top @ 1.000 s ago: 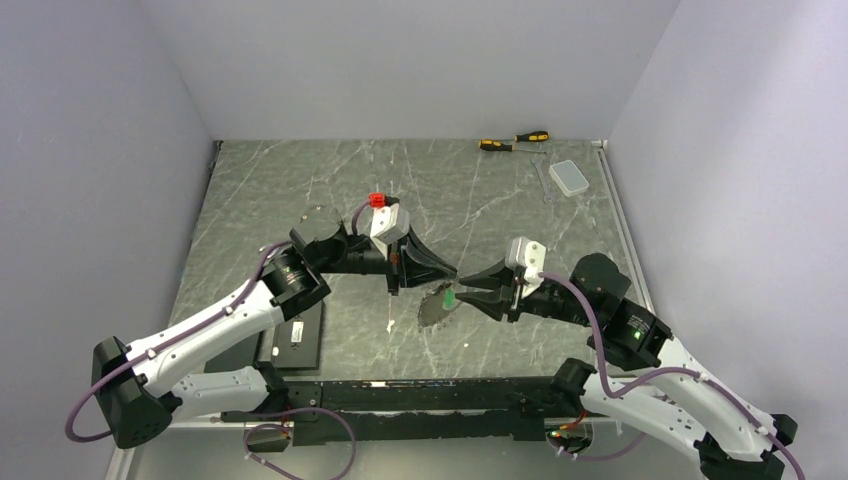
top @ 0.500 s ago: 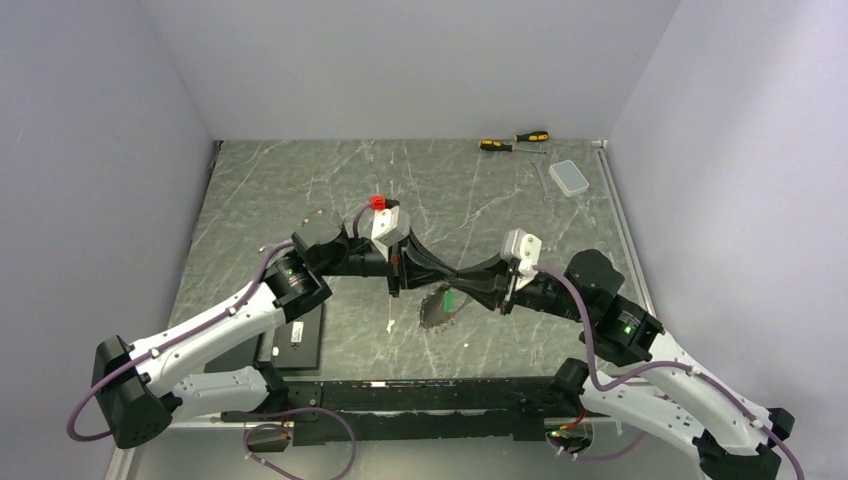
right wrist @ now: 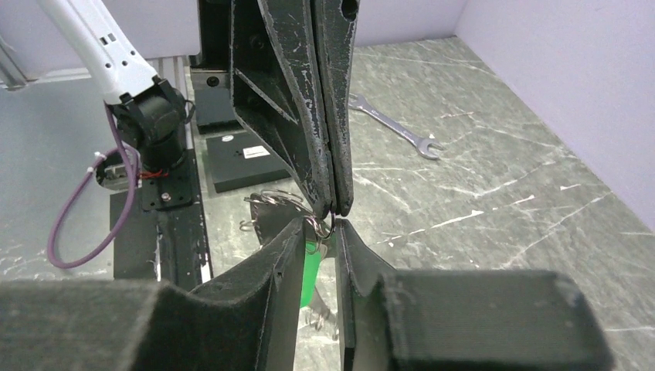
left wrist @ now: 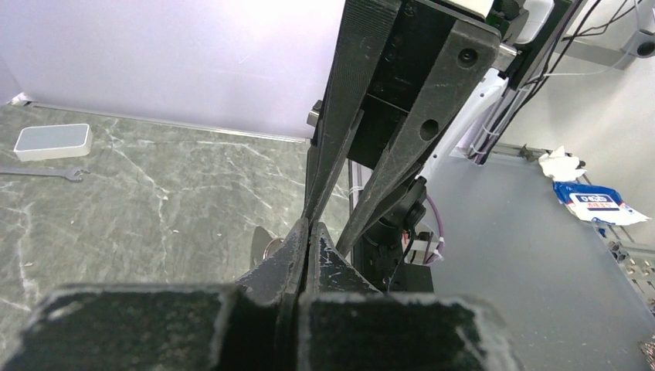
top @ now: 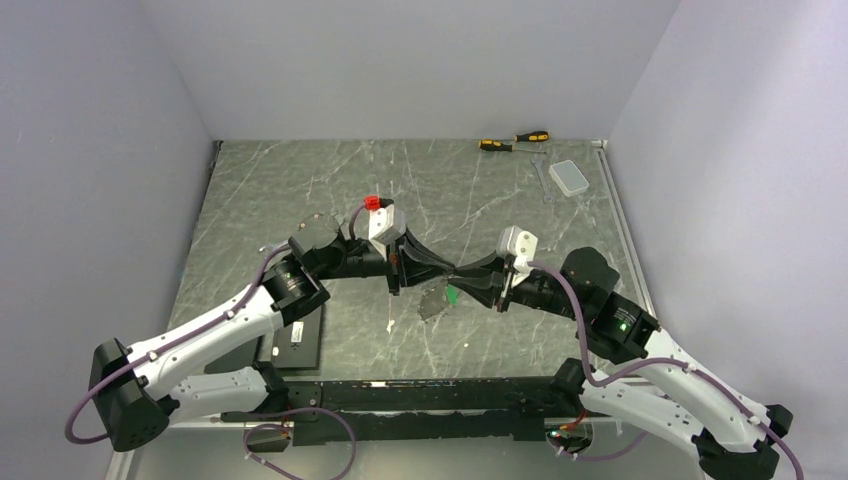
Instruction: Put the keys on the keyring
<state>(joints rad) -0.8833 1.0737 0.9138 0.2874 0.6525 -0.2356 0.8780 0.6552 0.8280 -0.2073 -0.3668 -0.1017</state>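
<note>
Meeting tip to tip at centre frame, the left end effector (top: 452,273) is pressed together on the keyring (top: 432,303), which hangs tilted just below. The right end effector (top: 470,281) stands slightly apart, the green key (right wrist: 311,263) below its fingertips, above the surface (top: 300,190).

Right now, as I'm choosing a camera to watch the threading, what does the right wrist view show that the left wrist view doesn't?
Only the right wrist view: the green-headed key below the fingertips, and a flat black box. Only the left wrist view: the pale grey box. Both: the left hand and right hand tip to tip, and the wrench.
</note>
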